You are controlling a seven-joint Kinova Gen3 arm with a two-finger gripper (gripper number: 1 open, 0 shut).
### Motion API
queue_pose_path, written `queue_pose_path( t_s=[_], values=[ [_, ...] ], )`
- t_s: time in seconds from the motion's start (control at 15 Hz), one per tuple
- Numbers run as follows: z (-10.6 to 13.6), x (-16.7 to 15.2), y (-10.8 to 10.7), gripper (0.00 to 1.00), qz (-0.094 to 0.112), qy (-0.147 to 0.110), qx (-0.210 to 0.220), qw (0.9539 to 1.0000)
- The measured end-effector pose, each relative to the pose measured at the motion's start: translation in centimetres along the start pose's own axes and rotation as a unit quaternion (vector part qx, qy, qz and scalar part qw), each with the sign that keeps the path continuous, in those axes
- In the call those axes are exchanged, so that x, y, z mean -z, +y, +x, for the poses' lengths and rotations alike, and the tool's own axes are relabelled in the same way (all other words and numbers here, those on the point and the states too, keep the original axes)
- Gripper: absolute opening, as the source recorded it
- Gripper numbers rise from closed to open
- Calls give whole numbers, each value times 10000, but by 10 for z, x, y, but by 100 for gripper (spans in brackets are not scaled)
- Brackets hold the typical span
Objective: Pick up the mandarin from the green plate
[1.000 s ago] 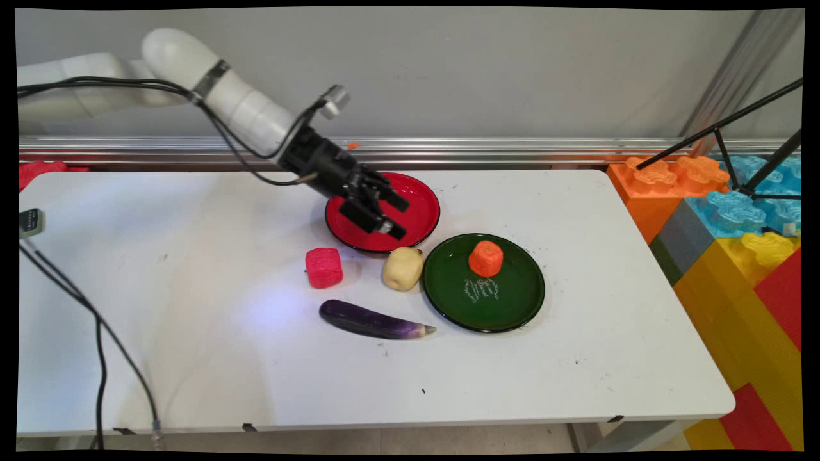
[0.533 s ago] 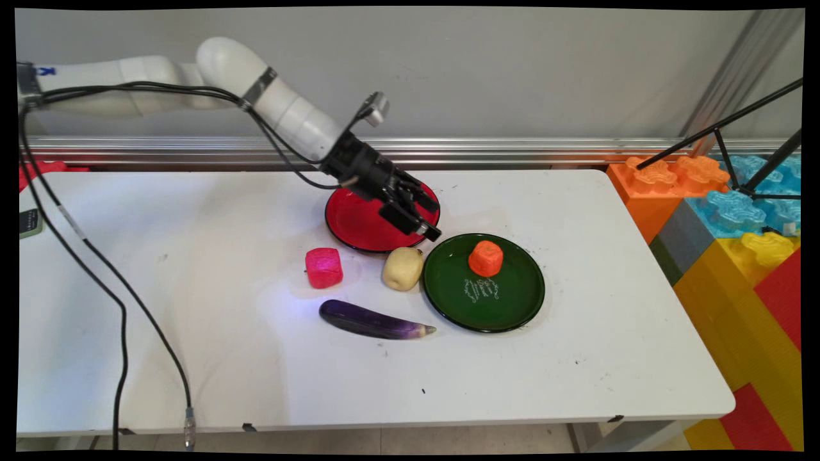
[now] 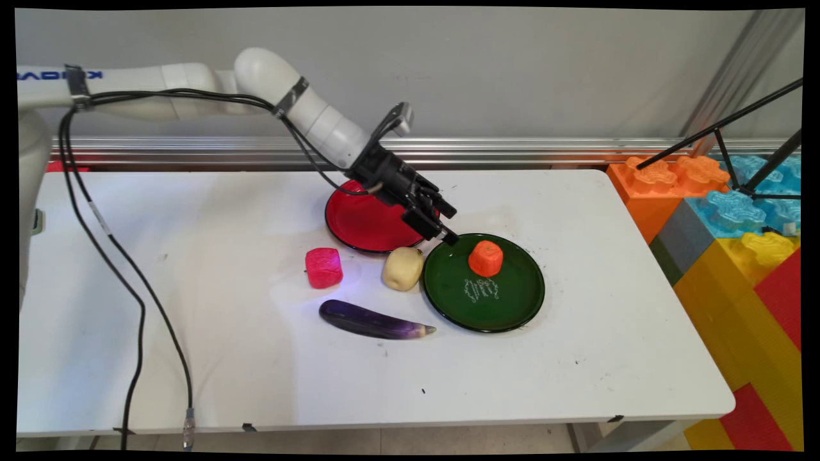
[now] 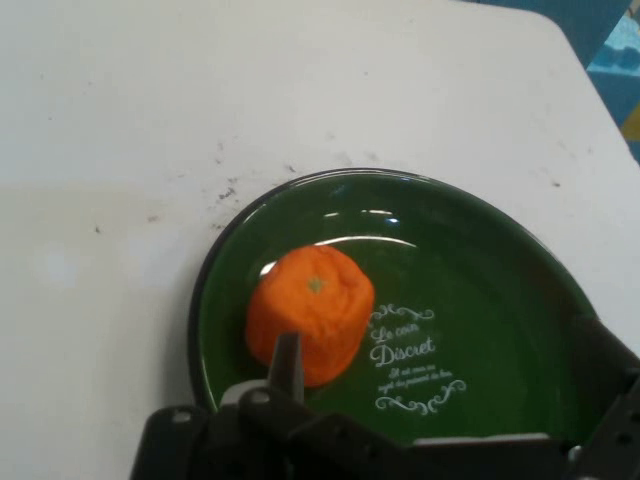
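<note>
Main view. White bench, carrying the following. Red plate, black-rimmed, at centre rear, partly covered by the arm. Green plate, black-rimmed with white lettering, just to the right of and nearer than the red one. Orange fruit-shaped piece, upright on the far part of the green plate. Pale yellow potato-like piece, on the bench between the two plates, at the green plate's left rim. Pink-red blocky piece, left of the yellow one, apart from it. Purple eggplant, lying lengthwise nearest the front, tip toward the green plate. Claw, black, tilted down to the right over the gap between the plates, its tips at the green plate's far-left rim, near the orange piece but not touching it; fingers spread apart, holding nothing. Coloured giant toy bricks stand off the bench's right end.

Hand view. Green plate fills the centre, lettered "Le coin Discret". Orange piece sits on its left half, beside the lettering. One finger rises in front of the orange piece; the other finger stands at the far right edge, so the claw is wide and empty. White bench surrounds the plate.
</note>
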Motion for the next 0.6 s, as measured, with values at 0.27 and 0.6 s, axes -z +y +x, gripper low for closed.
queue_pose_path(
  t_s=[0.27,0.6],
  values=[
    [2,-13,-8,100,-34,-43,-38,10000],
    [1,-33,-15,100,-163,-139,-118,9997]
  ],
)
